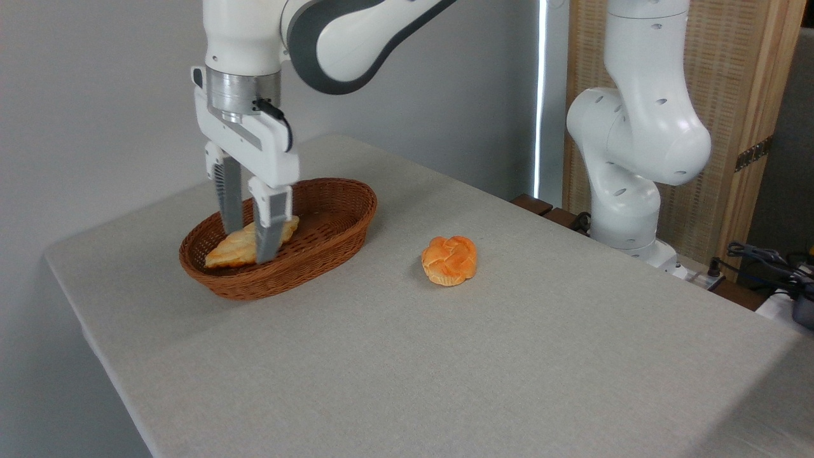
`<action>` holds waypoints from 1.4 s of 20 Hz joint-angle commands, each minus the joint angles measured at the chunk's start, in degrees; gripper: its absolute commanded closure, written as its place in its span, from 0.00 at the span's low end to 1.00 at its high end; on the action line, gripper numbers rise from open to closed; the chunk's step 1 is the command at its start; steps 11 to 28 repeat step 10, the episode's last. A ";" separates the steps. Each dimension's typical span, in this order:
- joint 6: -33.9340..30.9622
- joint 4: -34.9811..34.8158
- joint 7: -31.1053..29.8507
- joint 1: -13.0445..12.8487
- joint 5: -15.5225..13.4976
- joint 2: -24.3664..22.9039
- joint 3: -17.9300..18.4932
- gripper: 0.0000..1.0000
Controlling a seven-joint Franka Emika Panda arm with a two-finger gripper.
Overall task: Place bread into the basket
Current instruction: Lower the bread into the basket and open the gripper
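Wicker basket [331, 238] holds the bread [236, 249], which I see lying along its floor. My gripper [249, 245] is above the basket, fingers spread; whether they touch the loaf I cannot tell.

Woven wicker basket [331, 235], matt cloth table [445, 356]
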 commanded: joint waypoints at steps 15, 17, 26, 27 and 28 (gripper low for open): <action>-10.87 1.34 13.46 -0.38 -0.25 -2.27 11.20 0.00; -10.87 1.34 13.46 -0.38 -0.25 -2.27 11.20 0.00; -10.87 1.34 13.46 -0.38 -0.25 -2.27 11.20 0.00; -10.87 1.34 13.46 -0.38 -0.25 -2.27 11.20 0.00; -10.87 1.34 13.46 -0.38 -0.25 -2.27 11.20 0.00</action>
